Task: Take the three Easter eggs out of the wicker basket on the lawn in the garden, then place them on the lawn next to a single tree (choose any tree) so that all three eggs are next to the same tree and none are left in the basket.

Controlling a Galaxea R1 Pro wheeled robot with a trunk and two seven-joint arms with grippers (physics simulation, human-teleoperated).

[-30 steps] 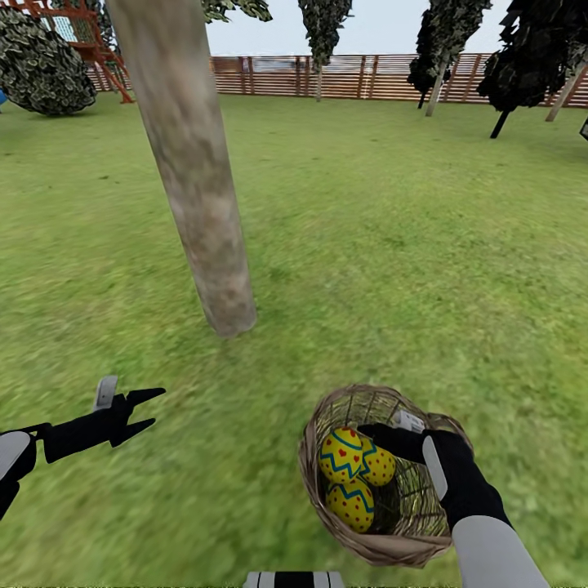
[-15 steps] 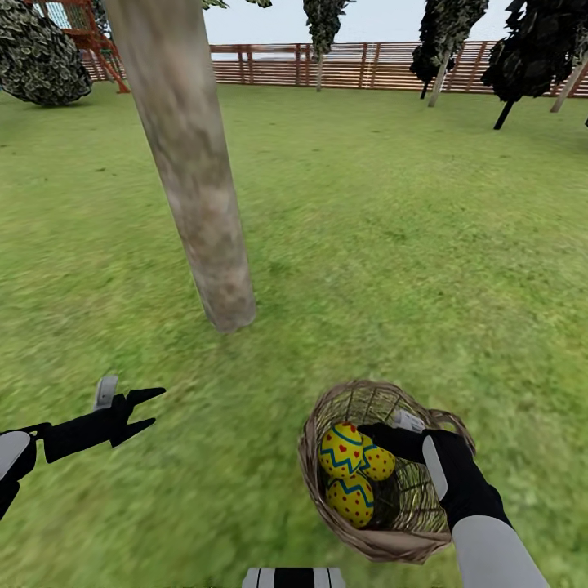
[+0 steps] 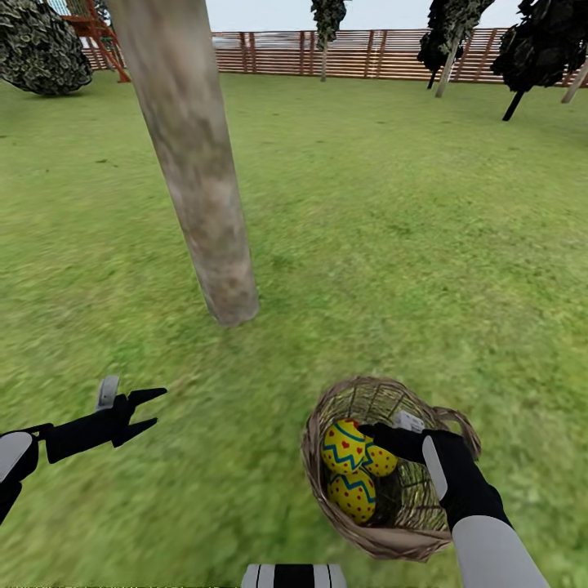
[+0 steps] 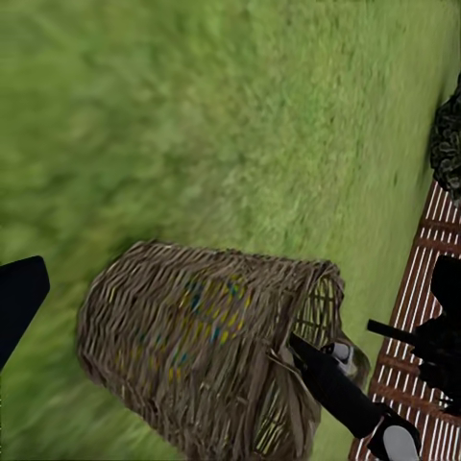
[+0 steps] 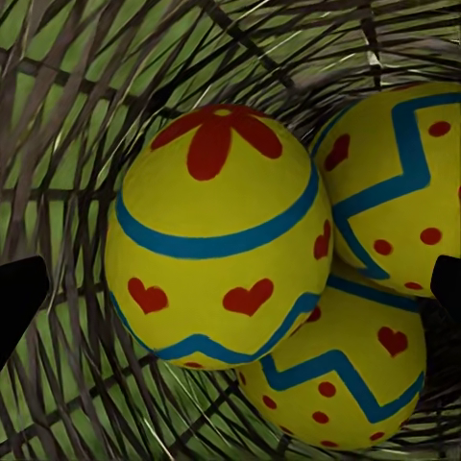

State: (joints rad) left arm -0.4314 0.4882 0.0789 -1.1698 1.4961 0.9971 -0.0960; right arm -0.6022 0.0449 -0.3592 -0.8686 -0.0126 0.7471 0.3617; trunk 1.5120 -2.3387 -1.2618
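The wicker basket (image 3: 384, 469) sits on the lawn (image 3: 392, 229) close in front of the robot, to its right, with all three Easter eggs (image 3: 355, 465) inside. The right gripper (image 3: 377, 431) reaches over the basket's rim on the robot's right side and down into the bowl, its black fingers at the uppermost eggs.

In the right wrist view the jaws stand wide apart: one dark fingertip (image 5: 19, 298) shows at one edge and the other at the opposite edge, with the eggs between them. The nearest egg (image 5: 221, 235), topped with a red flower and ringed by a blue band, red hearts and a blue zigzag, lies between the fingertips but nearer the first one; neither tip is pressed against a shell. A second egg (image 5: 399, 182) rests beside it and a third (image 5: 336, 379) touches both, all lying on the woven twigs.

The left gripper (image 3: 145, 410) hangs above the grass on the robot's left, well apart from the basket, its two fingers spread and empty. The left wrist view shows the basket (image 4: 192, 346) from outside, the right arm entering its mouth.

The tree (image 3: 204, 196), a thick grey-beige trunk, stands ahead and left of the basket, near it. A wooden fence (image 3: 359, 55) closes the far end of the garden.
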